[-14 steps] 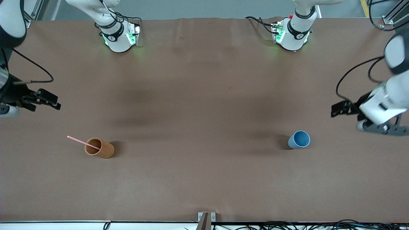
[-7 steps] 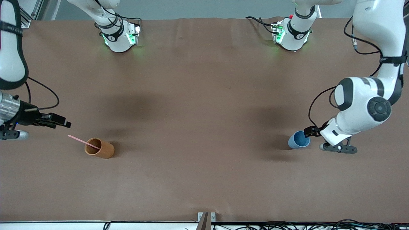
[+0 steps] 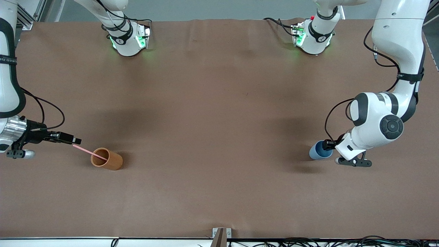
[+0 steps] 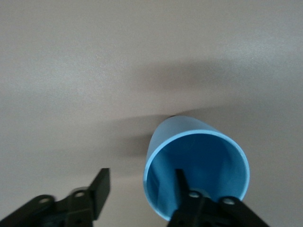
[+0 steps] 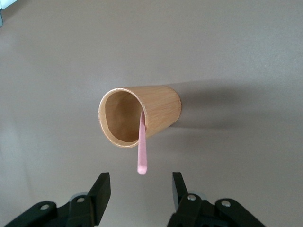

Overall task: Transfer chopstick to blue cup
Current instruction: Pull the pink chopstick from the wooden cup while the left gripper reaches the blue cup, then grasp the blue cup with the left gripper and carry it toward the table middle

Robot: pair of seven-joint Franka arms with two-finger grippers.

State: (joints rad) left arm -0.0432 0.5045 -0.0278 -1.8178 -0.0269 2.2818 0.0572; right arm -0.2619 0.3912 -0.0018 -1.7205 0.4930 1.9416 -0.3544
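My right gripper (image 5: 137, 189) fingers apart, chopstick (image 5: 141, 149) tip between them, ungripped; rest inside orange-brown cup (image 5: 142, 113). Left gripper (image 4: 142, 189) straddles blue cup (image 4: 196, 163) rim, not clamped. Transfer not begun; all steps remain.

Orange-brown cylindrical wooden cup (image 5: 142, 116) — faint grain, matt; small round blue plastic cup (image 4: 196, 163) — smooth; brown tabletop (image 3: 219, 120) matt.
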